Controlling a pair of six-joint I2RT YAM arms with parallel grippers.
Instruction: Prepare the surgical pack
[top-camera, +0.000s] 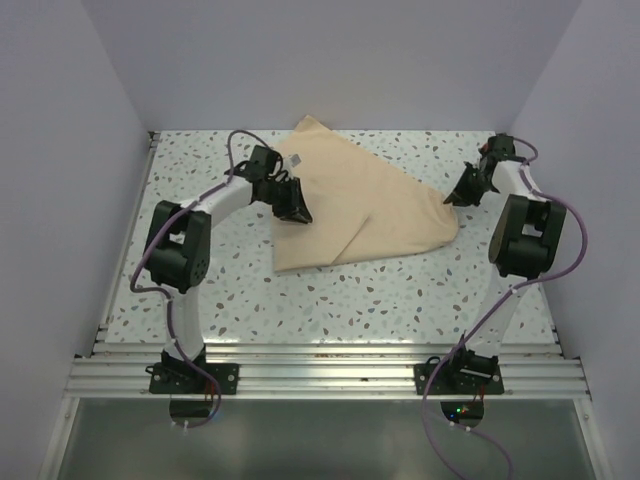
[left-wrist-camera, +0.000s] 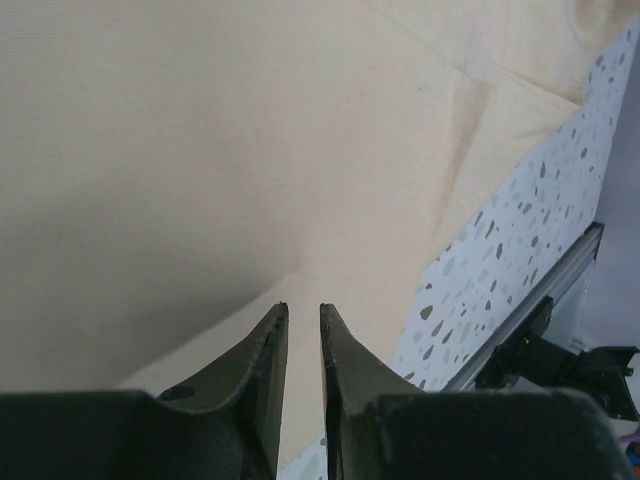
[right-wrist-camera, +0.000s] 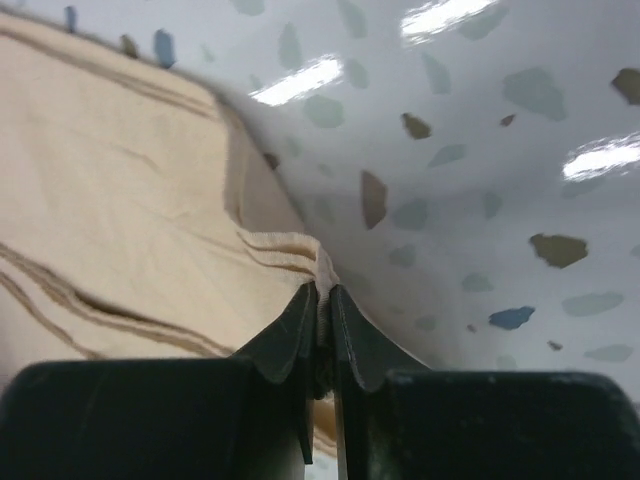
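surgical pack (top-camera: 370, 205) mid-table, bare tabletop (top-camera: 350, 300) in front — walls (top-camera: 70, 120) flanking

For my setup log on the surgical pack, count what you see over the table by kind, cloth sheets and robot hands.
tan wrapping sheet: 1
robot hands: 2 (left hand, right hand)
total: 3

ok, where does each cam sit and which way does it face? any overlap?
Top external: fixed above and behind the bases, looking down on table and surgical pack; both arms whole.
Left wrist: looks down past the fingers of the left gripper onto the pack.
Right wrist: low over the table, looking along the right gripper, shut on the pack's edge.
Shared: all three see pack and table.
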